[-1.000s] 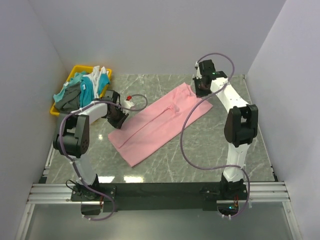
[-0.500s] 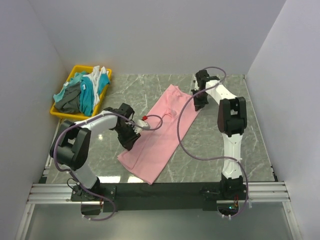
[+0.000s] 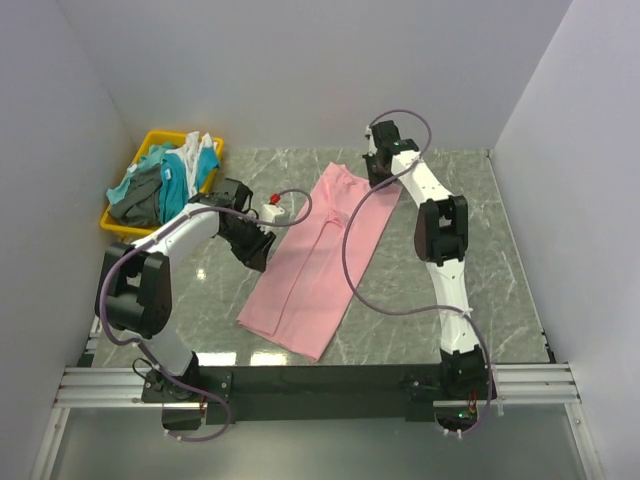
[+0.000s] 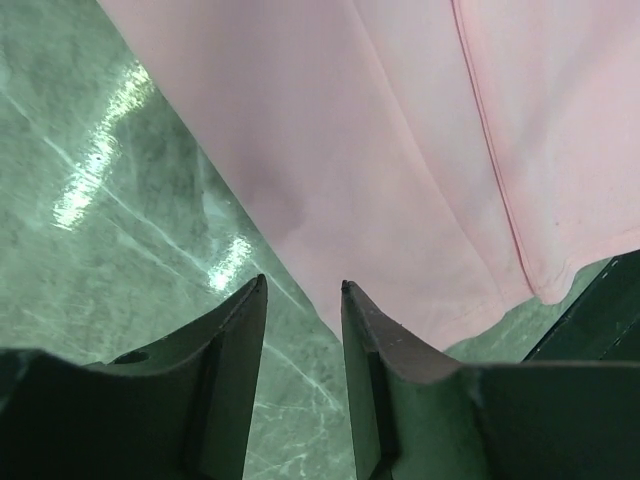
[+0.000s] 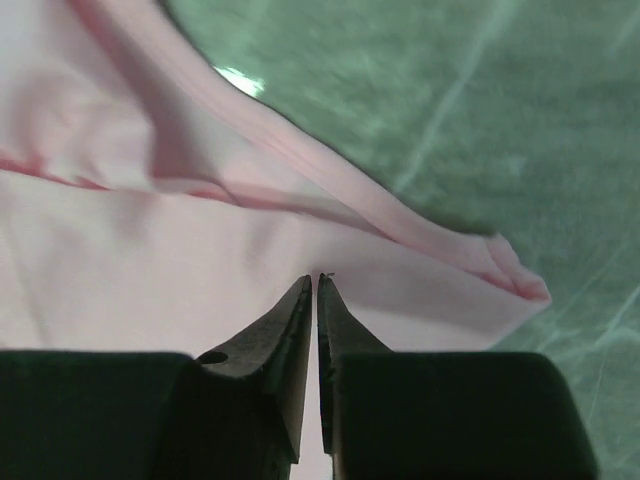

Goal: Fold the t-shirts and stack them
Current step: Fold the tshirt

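The pink shirt (image 3: pixel 315 265) lay on the marble surface (image 3: pixel 430 300) as a long, narrow strip, folded lengthwise. It ran slantwise from the far middle, beside the right jaws, down toward the near edge. A crease ran along its length.

The left arm (image 3: pixel 190 225) reached across from the left, its jaws at the strip's left edge about halfway along. From the left wrist, those jaws stood apart with nothing between them. Through the gap showed the edge of the shirt (image 4: pixel 420 150) and the bare surface (image 4: pixel 110 200) beside it. A stitched hem ran down the cloth on the right of that view, and the shirt's rounded corner sat close to a dark edge.

The right arm (image 3: pixel 440 230) stretched to the far end of the shirt. From the right wrist, its jaws were all but together, with only a thin slit between the tips. They sat right at the shirt (image 5: pixel 150 230), but I could not tell whether any cloth was pinched. A doubled fold ran from the upper left of that view to a corner (image 5: pixel 520 282) at the right, with green surface (image 5: pixel 450 100) beyond.

At the far left stood a yellow bin (image 3: pixel 160 136) heaped with other shirts: teal (image 3: pixel 178 188), dark grey (image 3: pixel 140 195) and white (image 3: pixel 202 146). It stood well apart from the pink one. Purple cables (image 3: pixel 350 260) looped over both arms.
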Available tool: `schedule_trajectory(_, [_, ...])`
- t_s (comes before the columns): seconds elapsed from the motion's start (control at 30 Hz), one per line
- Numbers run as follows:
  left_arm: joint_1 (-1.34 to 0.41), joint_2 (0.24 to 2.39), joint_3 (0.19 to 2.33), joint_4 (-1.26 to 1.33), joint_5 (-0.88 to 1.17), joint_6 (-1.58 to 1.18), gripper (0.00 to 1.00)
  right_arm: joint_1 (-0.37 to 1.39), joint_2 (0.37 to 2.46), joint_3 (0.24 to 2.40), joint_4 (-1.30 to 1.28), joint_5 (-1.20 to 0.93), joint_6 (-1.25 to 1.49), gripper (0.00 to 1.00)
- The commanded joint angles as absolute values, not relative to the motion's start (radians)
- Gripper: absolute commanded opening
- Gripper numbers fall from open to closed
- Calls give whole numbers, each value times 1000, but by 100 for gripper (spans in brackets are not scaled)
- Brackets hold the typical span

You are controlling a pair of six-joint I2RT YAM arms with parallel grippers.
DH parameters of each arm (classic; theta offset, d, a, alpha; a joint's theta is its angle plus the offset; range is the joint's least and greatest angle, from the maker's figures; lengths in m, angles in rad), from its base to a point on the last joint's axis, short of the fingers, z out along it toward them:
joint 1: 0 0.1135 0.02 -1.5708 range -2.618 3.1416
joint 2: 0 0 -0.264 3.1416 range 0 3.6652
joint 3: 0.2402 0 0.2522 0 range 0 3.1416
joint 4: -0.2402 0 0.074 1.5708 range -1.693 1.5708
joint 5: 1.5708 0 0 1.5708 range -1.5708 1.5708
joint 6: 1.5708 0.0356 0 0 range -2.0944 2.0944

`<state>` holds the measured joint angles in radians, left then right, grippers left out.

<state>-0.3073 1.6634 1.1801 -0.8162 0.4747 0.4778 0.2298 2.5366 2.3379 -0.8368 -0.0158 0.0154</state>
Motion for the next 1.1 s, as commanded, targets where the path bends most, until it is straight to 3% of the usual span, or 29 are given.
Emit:
schedule_trajectory(0.0, [-311,1664,1244,-801,502,475,42,275,2441,2365,-704,30,-54,14])
schedule_trajectory(0.1, [-308,1687,1264,-785,492,476,42,268,2316,2294,-748,26,-46,16])
schedule_trajectory(0.23, [-310,1686,1238,-707,488,451,42,265,2116,1978,-778,-119,-2,21])
schedule_trajectory(0.33, [-308,1686,1213,-689,483,436,42,287,2077,1893,-872,-221,77,17])
schedule_trajectory(0.47, [-308,1654,1166,-651,462,425,42,396,1993,1709,-818,-87,72,15])
schedule_trajectory(0.6, [-308,1622,1135,-643,449,419,42,419,2026,1698,-830,-2,83,12])
schedule_trajectory(1.07, [-310,1611,1078,-597,423,383,42,417,2310,1956,-977,198,61,9])
